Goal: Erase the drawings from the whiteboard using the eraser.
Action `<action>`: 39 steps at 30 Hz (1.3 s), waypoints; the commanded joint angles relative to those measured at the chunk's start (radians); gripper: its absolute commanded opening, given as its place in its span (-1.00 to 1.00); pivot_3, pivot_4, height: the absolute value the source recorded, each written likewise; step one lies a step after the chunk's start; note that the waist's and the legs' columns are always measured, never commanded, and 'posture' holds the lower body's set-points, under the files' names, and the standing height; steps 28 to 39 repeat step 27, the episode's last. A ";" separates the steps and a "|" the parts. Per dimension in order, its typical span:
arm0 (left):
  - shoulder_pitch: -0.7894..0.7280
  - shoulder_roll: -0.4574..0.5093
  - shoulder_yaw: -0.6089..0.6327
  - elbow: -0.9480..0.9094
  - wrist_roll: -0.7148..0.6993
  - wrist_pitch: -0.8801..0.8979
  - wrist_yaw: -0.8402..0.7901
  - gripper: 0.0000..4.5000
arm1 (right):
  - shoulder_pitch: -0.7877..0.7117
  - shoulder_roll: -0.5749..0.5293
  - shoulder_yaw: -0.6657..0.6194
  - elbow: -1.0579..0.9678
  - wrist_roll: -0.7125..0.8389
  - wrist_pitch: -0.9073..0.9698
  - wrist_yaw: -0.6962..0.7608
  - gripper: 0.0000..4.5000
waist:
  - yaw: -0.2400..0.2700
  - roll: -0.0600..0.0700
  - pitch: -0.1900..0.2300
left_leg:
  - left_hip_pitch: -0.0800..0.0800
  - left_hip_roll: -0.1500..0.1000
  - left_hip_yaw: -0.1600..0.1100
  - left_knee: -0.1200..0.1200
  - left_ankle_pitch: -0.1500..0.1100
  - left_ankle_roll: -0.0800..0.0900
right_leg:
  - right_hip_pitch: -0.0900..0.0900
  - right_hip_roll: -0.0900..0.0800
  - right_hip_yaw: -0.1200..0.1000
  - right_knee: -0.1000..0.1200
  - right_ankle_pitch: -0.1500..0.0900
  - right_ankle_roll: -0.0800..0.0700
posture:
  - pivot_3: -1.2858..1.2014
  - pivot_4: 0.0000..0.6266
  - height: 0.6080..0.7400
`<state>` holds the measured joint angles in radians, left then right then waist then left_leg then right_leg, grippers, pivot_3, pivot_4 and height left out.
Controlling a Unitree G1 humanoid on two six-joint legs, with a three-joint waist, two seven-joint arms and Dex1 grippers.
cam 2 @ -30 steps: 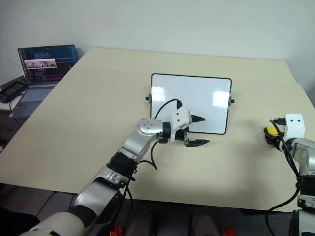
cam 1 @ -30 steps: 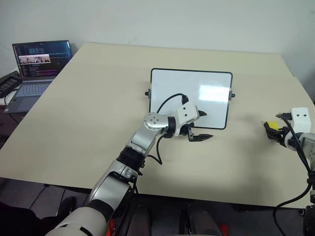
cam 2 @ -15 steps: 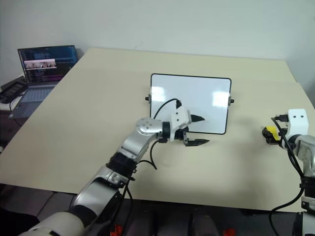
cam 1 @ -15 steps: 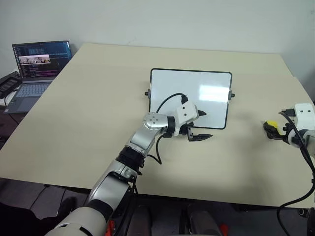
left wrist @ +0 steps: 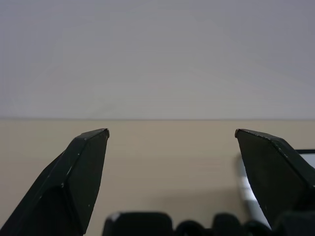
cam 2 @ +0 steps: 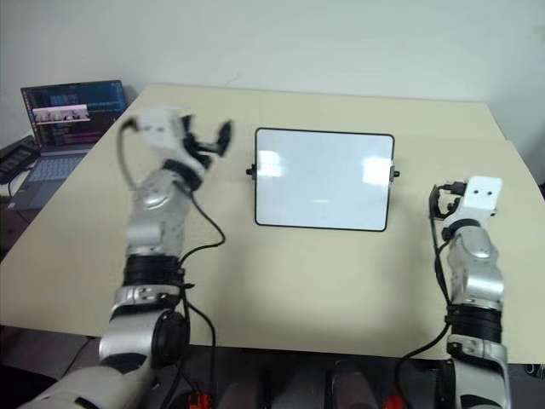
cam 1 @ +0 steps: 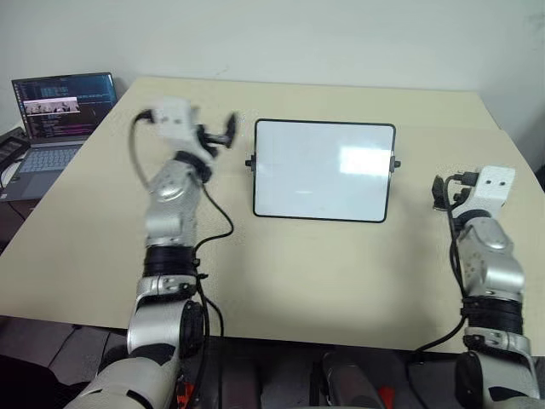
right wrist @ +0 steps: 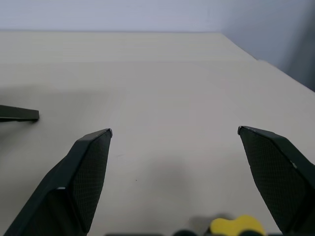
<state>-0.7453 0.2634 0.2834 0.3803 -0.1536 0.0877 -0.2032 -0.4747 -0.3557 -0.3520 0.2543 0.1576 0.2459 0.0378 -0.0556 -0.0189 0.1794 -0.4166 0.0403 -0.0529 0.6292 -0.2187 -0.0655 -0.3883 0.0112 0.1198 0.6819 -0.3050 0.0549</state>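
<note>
On your beige table point(cam 1: 102, 247) the whiteboard point(cam 1: 324, 170) stands centred, apparently clean; both grippers, left point(left wrist: 172, 132) and right point(right wrist: 174, 132), stand wide and empty; the eraser point(right wrist: 231, 226) sits below the right fingers

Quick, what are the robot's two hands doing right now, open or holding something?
Left gripper: fingers open, holding nothing.
Right gripper: fingers open, nothing between them.

Beige table point(cam 1: 341, 273), whiteboard point(cam 1: 324, 170) standing on its stand, eraser point(right wrist: 236, 225)
</note>
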 commanded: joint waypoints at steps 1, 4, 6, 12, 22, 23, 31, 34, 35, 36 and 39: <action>0.074 0.006 -0.027 -0.068 0.034 -0.043 0.027 1.00 | -0.026 0.004 0.000 0.031 -0.003 -0.095 -0.001 0.99 | 0.006 0.000 0.000 | 0.000 0.000 0.000 0.000 0.000 0.000 | 0.000 0.000 0.000 0.000 0.000 0.000 | 0.03 -0.52 1.00; 0.141 0.008 -0.061 -0.028 0.061 -0.066 0.013 1.00 | -0.031 0.030 0.022 0.074 0.007 -0.137 0.029 0.99 | 0.016 0.000 0.000 | 0.000 -0.001 -0.001 0.001 0.000 0.000 | 0.000 -0.001 -0.001 0.001 0.000 0.000 | 0.03 -0.52 1.00; 0.164 0.006 -0.088 0.022 0.085 -0.098 0.006 1.00 | -0.035 0.045 0.034 0.098 0.014 -0.156 0.045 0.99 | 0.018 0.000 0.000 | 0.000 -0.001 -0.001 0.001 0.000 0.000 | 0.001 -0.001 -0.001 0.001 0.000 0.000 | 0.03 -0.52 1.00; 0.141 -0.017 -0.143 0.202 0.107 -0.164 -0.009 1.00 | -0.056 0.076 0.054 0.140 0.016 -0.179 0.055 0.99 | 0.018 0.000 0.000 | 0.001 -0.001 -0.001 0.000 0.000 0.000 | 0.001 -0.001 -0.001 0.001 0.000 0.000 | 0.03 -0.52 1.00; 0.056 -0.004 -0.157 0.371 0.106 -0.267 -0.025 1.00 | -0.063 0.128 0.081 0.178 0.014 -0.247 0.041 0.99 | 0.015 0.000 0.000 | 0.001 -0.001 -0.001 0.000 0.000 0.000 | 0.001 -0.001 -0.001 0.001 0.000 0.000 | 0.03 -0.52 1.00; 0.055 -0.002 -0.156 0.380 0.105 -0.276 -0.027 1.00 | -0.061 0.132 0.084 0.185 0.016 -0.254 0.046 0.99 | 0.012 0.000 0.000 | 0.001 -0.001 -0.001 0.000 0.000 0.000 | 0.001 0.000 -0.001 0.001 0.000 0.000 | 0.03 -0.52 1.00; 0.085 0.002 -0.168 0.342 0.107 -0.275 -0.041 1.00 | -0.060 0.151 0.093 0.221 0.012 -0.255 0.044 0.99 | 0.003 0.000 0.000 | 0.001 -0.001 -0.001 0.000 0.000 0.000 | 0.001 0.000 -0.001 0.001 0.000 0.000 | 0.03 -0.52 1.00; 0.085 0.002 -0.168 0.342 0.107 -0.275 -0.041 1.00 | -0.060 0.151 0.093 0.221 0.012 -0.255 0.044 0.99 | 0.003 0.000 0.000 | 0.001 -0.001 -0.001 0.000 0.000 0.000 | 0.001 0.000 -0.001 0.001 0.000 0.000 | 0.03 -0.52 1.00; 0.085 0.002 -0.168 0.342 0.107 -0.275 -0.041 1.00 | -0.060 0.151 0.093 0.221 0.012 -0.255 0.044 0.99 | 0.003 0.000 0.000 | 0.001 -0.001 -0.001 0.000 0.000 0.000 | 0.001 0.000 -0.001 0.001 0.000 0.000 | 0.03 -0.52 1.00; 0.085 0.002 -0.168 0.342 0.107 -0.275 -0.041 1.00 | -0.060 0.151 0.093 0.221 0.012 -0.255 0.044 0.99 | 0.003 0.000 0.000 | 0.001 -0.001 -0.001 0.000 0.000 0.000 | 0.001 0.000 -0.001 0.001 0.000 0.000 | 0.03 -0.52 1.00; 0.085 0.002 -0.168 0.342 0.107 -0.275 -0.041 1.00 | -0.060 0.151 0.093 0.221 0.012 -0.255 0.044 0.99 | 0.003 0.000 0.000 | 0.001 -0.001 -0.001 0.000 0.000 0.000 | 0.001 0.000 -0.001 0.001 0.000 0.000 | 0.03 -0.52 1.00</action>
